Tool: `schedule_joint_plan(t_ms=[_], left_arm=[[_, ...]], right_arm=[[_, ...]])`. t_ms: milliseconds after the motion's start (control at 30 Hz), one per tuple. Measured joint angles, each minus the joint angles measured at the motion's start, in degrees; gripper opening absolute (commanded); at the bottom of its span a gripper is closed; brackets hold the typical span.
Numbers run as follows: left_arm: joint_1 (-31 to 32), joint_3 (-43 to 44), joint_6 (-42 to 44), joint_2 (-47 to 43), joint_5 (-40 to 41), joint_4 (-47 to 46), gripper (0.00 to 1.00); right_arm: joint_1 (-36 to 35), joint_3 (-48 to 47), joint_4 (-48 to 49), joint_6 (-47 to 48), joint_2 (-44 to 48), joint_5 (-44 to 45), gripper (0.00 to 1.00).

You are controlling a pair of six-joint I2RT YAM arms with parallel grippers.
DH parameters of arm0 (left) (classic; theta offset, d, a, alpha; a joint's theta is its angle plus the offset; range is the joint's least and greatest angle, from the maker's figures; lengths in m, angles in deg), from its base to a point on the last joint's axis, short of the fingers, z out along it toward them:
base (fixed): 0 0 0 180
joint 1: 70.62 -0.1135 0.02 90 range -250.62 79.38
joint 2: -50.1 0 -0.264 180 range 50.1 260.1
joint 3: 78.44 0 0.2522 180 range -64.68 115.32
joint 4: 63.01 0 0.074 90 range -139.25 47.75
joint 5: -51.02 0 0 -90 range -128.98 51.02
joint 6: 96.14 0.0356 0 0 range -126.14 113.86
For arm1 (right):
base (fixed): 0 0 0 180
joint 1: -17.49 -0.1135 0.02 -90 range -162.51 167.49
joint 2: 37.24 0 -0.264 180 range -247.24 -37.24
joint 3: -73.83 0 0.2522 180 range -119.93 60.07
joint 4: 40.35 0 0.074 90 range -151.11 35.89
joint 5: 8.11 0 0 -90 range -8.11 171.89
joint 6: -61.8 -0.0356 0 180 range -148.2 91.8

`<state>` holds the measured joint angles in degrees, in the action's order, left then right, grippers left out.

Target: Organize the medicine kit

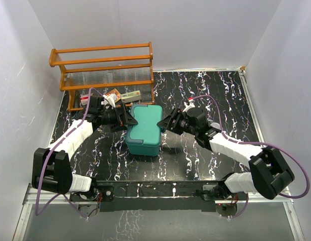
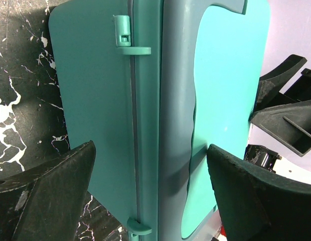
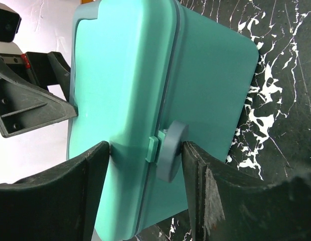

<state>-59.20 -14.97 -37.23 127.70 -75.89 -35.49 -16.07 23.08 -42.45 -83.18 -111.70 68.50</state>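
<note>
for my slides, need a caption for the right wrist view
Right gripper straddling the latch on the closed kit

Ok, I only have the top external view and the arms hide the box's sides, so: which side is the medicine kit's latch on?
Observer: The right arm's side. In the right wrist view the medicine kit has its round latch between the right fingers.
Operator: Gripping it?
Observer: One finger looks to be against the latch, but I can't confirm a firm grip.
Operator: And the left?
Observer: The left fingers are spread wide at the hinge side, with two hinges along the seam.
</note>
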Motion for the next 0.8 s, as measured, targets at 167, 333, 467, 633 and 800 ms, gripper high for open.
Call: schedule_joint_plan(t_ms=[167, 333, 467, 633, 800], left_arm=[[-0.02, 0.00, -0.17, 0.98, -0.70, -0.46, 0.90], [-0.02, 0.00, -0.44, 1.09, -1.03, -0.50, 0.89], [-0.02, 0.00, -0.44, 1.09, -1.05, -0.50, 0.89], [-0.02, -0.02, -0.48, 1.11, -1.11, -0.52, 0.89], [-0.02, -0.11, -0.61, 1.11, -1.27, -0.72, 0.88]], right_arm=[[-0.57, -1.22, -1.81, 0.76, 0.00, 0.15, 0.56], [-1.22, -2.49, -4.35, 1.16, 0.04, 0.63, 0.51], [-1.33, -3.10, -5.51, 1.42, 0.09, 0.94, 0.48], [-1.49, -4.09, -7.48, 1.75, 0.35, 1.57, 0.41], [-1.97, -5.86, -10.49, 2.40, 0.44, 2.95, 0.33]])
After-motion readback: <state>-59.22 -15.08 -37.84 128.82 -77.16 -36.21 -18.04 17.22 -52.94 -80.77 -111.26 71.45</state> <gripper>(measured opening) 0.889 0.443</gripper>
